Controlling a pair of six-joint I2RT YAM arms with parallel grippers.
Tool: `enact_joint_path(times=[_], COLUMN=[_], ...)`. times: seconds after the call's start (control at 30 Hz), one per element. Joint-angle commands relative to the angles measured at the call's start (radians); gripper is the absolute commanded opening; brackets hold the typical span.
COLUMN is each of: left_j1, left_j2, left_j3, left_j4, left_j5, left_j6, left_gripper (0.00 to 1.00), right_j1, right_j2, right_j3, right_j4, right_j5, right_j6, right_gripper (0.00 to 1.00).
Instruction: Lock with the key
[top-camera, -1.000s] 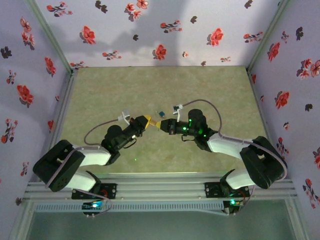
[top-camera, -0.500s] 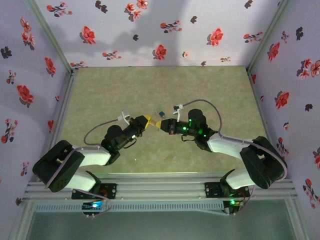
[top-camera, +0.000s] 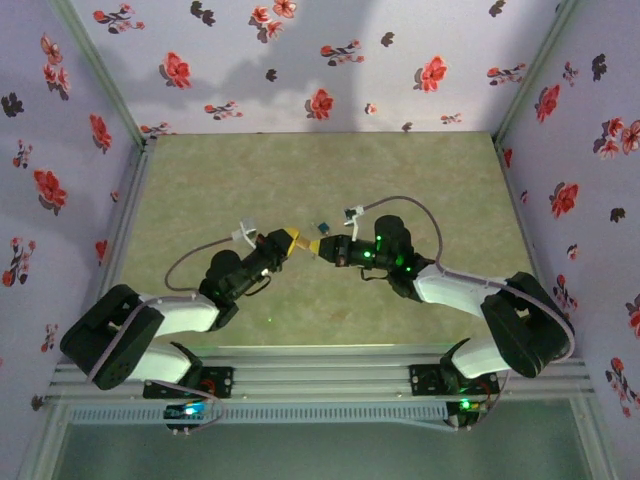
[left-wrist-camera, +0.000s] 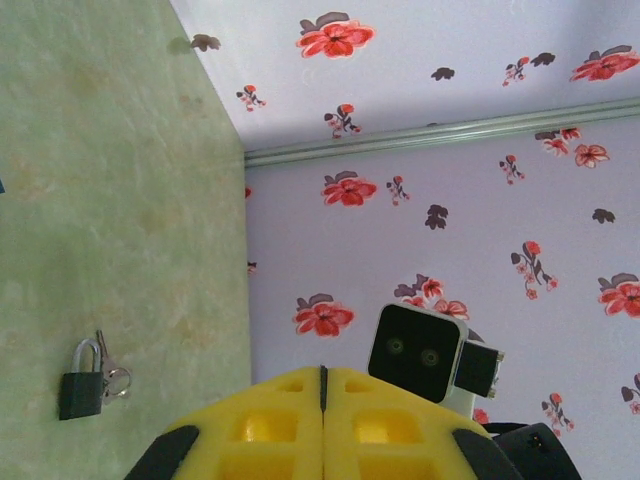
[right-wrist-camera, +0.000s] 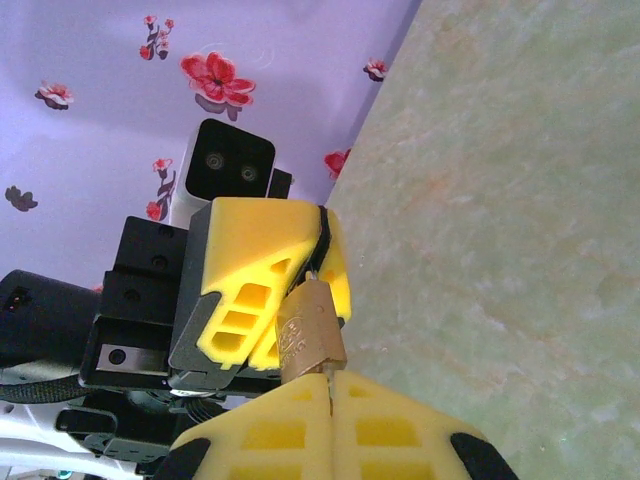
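A small brass padlock (right-wrist-camera: 312, 335) hangs in the air between my two grippers, above the middle of the green table (top-camera: 420, 180). My right gripper (right-wrist-camera: 330, 378) is shut on its near end, where a bit of silver metal shows. My left gripper (right-wrist-camera: 318, 270) faces it tip to tip and is shut on a thin metal piece, apparently the shackle, at the padlock's far end. From above, the left gripper (top-camera: 292, 239) and right gripper (top-camera: 320, 247) nearly touch. In the left wrist view the left gripper (left-wrist-camera: 322, 372) has its yellow fingers pressed together, and the padlock is hidden behind them.
A second, black padlock (left-wrist-camera: 80, 390) with a silver shackle and a key ring (left-wrist-camera: 115, 378) lies on the table just beyond the grippers, also seen from above as the black padlock (top-camera: 322, 227). Flowered walls (top-camera: 300, 70) close the table on three sides.
Both grippers, still joined at the brass padlock, have risen slightly. Both remain shut.
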Motion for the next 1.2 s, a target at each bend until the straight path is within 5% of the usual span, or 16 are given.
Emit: enact_joint_path(times=[0.0, 0.63, 1.17], left_j1=[0.048, 0.084, 0.069], left_j2=[-0.035, -0.060, -0.007], left_j3=[-0.023, -0.037, -0.043], left_j4=[0.065, 0.062, -0.097], left_j5=[-0.071, -0.081, 0.019], left_j6=[0.005, 0.001, 0.093], left_gripper=[0.00, 0.00, 0.00], right_j1=[0.001, 0.003, -0.072], right_j2=[0.012, 0.009, -0.182], right_j3=[0.000, 0.006, -0.051], right_j4=[-0.066, -0.084, -0.249], right_j5=[0.002, -0.004, 0.226], right_j6=[-0.031, -0.043, -0.106], right_gripper=[0.00, 0.00, 0.00])
